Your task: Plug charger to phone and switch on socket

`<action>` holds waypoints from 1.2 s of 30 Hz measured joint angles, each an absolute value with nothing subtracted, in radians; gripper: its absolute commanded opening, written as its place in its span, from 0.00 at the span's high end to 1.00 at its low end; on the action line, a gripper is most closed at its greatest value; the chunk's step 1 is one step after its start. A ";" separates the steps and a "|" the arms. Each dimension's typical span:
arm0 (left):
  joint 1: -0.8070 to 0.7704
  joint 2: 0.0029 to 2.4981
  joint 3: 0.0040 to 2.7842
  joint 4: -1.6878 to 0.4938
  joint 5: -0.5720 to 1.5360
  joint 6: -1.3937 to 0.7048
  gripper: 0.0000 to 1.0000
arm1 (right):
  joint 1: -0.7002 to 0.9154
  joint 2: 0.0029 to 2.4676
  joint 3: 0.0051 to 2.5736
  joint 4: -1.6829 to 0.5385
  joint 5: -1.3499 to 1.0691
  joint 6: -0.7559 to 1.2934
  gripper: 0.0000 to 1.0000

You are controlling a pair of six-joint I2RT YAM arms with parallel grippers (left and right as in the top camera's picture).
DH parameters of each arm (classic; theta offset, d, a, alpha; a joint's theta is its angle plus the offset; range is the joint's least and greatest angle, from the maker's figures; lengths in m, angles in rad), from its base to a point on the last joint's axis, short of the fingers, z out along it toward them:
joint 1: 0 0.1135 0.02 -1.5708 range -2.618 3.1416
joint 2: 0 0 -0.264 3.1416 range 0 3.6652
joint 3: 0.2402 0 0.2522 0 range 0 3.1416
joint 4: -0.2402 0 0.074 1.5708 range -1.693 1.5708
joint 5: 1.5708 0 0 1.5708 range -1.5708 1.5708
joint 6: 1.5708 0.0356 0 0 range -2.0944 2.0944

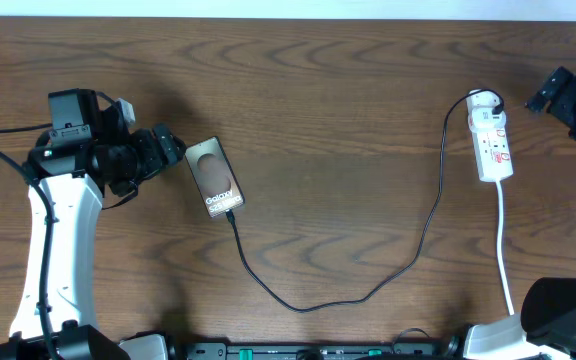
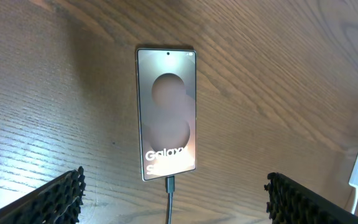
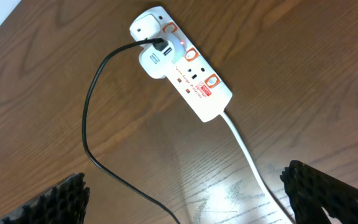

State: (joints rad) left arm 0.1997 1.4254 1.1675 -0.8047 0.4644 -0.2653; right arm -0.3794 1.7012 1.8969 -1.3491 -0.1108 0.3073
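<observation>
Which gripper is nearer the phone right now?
Left. The left gripper sits right beside the top end of the phone, jaws open, not gripping it. The right gripper is far off on the opposite side, beside the socket.

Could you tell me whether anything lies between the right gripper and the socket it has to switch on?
Nothing visible does. Only bare table separates the open right gripper from the socket; the charger cable curves off to one side, and the socket's white cord lies flat.
</observation>
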 measured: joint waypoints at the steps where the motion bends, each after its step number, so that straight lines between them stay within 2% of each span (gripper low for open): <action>1: 0.200 1.425 1.168 -0.805 0.464 -0.265 0.08 | -0.379 1.701 1.897 -1.349 -0.111 0.307 0.01; 10: 0.196 1.423 1.165 -0.851 0.462 -0.266 0.09 | -0.379 1.701 1.897 -1.349 -0.110 0.307 0.01; 13: 0.173 1.386 1.130 -0.749 0.451 -0.267 0.08 | -0.379 1.701 1.897 -1.349 -0.110 0.307 0.01; 19: 0.039 1.122 0.897 -0.278 0.365 -0.267 0.08 | -0.379 1.701 1.897 -1.349 -0.107 0.307 0.01; 24: -0.041 0.844 0.655 -0.011 0.258 -0.268 0.08 | -0.379 1.701 1.897 -1.350 -0.105 0.308 0.01; 29: -0.047 0.552 0.442 0.085 0.147 -0.269 0.09 | -0.377 1.701 1.897 -1.351 -0.104 0.308 0.01; 36: -0.047 0.318 0.271 0.088 0.037 -0.268 0.08 | -0.376 1.701 1.897 -1.350 -0.104 0.308 0.01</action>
